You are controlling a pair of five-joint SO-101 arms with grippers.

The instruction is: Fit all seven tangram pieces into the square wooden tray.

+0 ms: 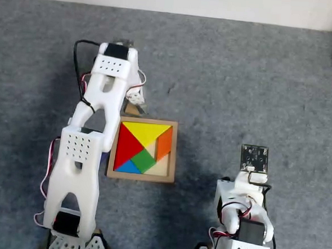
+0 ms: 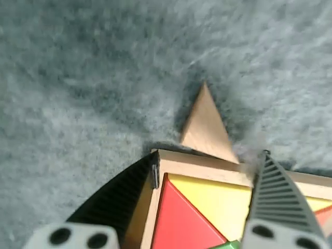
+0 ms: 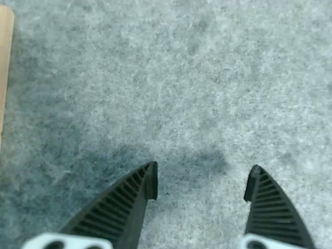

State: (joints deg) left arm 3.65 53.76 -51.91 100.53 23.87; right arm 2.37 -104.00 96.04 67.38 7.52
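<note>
The left arm's tool (image 2: 210, 155) hangs wide open and empty over the far left corner of the square wooden tray (image 1: 140, 177). It looks lined up to take the plain wooden triangle (image 2: 205, 127), which lies on the grey tabletop (image 1: 242, 78) just beyond that rim. The triangle's sharp tip points away from the tray, its long axis roughly square to the rim. Five coloured pieces (image 1: 128, 147) sit inside the tray, and the near right corner is unfilled. The right arm's tool (image 3: 203, 167) hangs open and empty, well apart.
</note>
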